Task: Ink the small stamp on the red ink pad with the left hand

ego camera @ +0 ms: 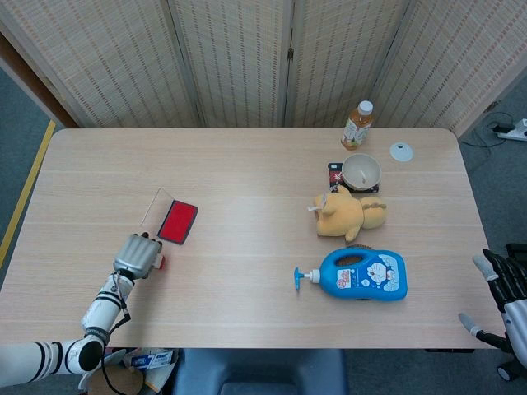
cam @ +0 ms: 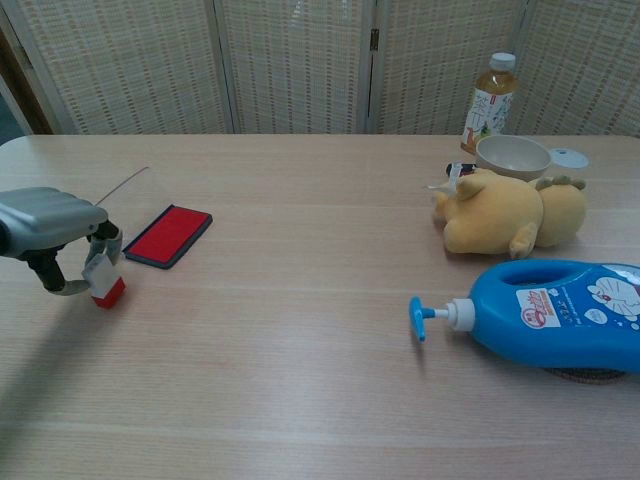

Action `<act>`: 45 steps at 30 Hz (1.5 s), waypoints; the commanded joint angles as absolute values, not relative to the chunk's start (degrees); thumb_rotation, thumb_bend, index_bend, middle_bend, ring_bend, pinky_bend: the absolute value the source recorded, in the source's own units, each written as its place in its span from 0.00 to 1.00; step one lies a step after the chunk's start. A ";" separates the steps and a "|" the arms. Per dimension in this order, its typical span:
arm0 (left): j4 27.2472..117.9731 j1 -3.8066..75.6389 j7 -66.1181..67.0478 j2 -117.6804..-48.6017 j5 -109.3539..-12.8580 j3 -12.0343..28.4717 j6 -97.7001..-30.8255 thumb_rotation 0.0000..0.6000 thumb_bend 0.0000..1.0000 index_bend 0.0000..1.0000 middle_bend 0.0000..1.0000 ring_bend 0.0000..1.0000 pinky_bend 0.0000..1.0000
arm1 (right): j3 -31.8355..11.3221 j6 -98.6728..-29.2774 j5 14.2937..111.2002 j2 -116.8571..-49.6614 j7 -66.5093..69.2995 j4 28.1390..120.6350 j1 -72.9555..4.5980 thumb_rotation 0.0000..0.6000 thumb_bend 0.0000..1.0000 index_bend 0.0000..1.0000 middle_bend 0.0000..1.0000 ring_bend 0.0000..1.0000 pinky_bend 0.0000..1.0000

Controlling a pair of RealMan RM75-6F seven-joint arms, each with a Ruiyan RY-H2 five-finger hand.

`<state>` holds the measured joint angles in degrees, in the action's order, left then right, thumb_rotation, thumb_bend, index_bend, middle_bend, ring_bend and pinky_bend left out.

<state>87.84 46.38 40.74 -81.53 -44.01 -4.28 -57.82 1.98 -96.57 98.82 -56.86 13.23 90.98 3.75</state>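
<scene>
The red ink pad [ego camera: 178, 221] [cam: 168, 235] lies open on the left part of the table, its clear lid tipped back. My left hand [ego camera: 137, 255] [cam: 52, 225] is just in front of it and pinches the small stamp [cam: 103, 283] [ego camera: 159, 262], a white block with a red base. The stamp's base sits at or just above the table top, apart from the pad. My right hand [ego camera: 498, 280] hangs off the table's right edge with fingers spread and nothing in them.
A blue pump bottle [ego camera: 361, 275] [cam: 560, 314] lies on its side at the right. Behind it are a yellow plush toy [ego camera: 349, 214] [cam: 510, 211], a bowl [ego camera: 361, 171] [cam: 512, 156], a tea bottle [ego camera: 356, 125] [cam: 489, 101] and a white lid [ego camera: 401, 151].
</scene>
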 commanded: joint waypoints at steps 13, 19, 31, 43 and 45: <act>85.47 44.42 38.61 -82.01 -46.45 -3.31 -56.04 1.00 0.34 0.52 0.41 0.25 0.42 | 2.09 -96.28 98.71 -57.05 12.55 91.16 3.57 1.00 0.20 0.00 0.00 0.00 0.00; 85.21 43.96 38.46 -82.02 -46.81 -2.98 -55.57 1.00 0.34 0.46 0.36 0.25 0.42 | 2.11 -96.26 98.64 -57.10 12.41 91.17 3.54 1.00 0.20 0.00 0.00 0.00 0.00; 92.51 43.44 43.22 -78.56 -45.30 -2.48 -59.41 1.00 0.34 0.17 0.23 0.15 0.42 | 2.11 -96.51 98.63 -57.09 12.45 91.16 3.57 1.00 0.20 0.00 0.00 0.00 0.00; 113.28 39.19 52.20 -68.05 -49.14 -4.07 -77.28 1.00 0.34 0.14 0.20 0.14 0.41 | 2.39 -97.57 99.51 -57.28 11.92 91.01 4.02 1.00 0.20 0.00 0.00 0.00 0.00; 116.89 36.90 51.69 -65.67 -52.62 -4.70 -81.97 1.00 0.34 0.13 0.17 0.11 0.39 | 2.53 -97.94 99.95 -57.38 11.57 90.98 4.17 1.00 0.20 0.00 0.00 0.00 0.00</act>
